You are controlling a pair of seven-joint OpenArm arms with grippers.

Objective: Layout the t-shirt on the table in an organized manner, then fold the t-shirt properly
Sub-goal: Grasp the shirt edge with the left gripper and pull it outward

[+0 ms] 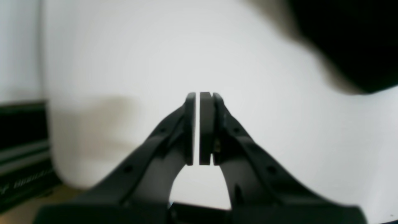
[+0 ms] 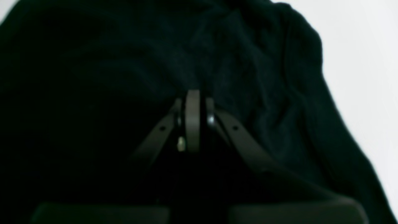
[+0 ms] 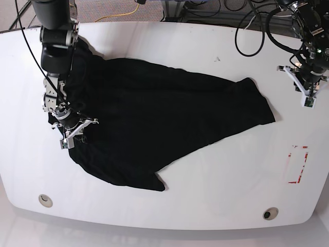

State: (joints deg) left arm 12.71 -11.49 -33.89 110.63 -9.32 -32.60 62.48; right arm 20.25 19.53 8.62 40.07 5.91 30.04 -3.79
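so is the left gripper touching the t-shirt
Apart. The base view shows the left gripper over bare table, white surface between it and the t-shirt.

We see the t-shirt (image 3: 164, 123) as soft, matt, wrinkled black cloth on the table (image 3: 205, 46), smooth glossy white.

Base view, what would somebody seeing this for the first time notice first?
The t-shirt, a big black sprawl of rumpled cloth, covers the middle and left of the glossy white table. The right gripper sits shut over the shirt's left edge, while the left gripper hangs shut over bare tabletop at the far right, apart from the cloth. A red rectangular outline marks the table near its right edge.
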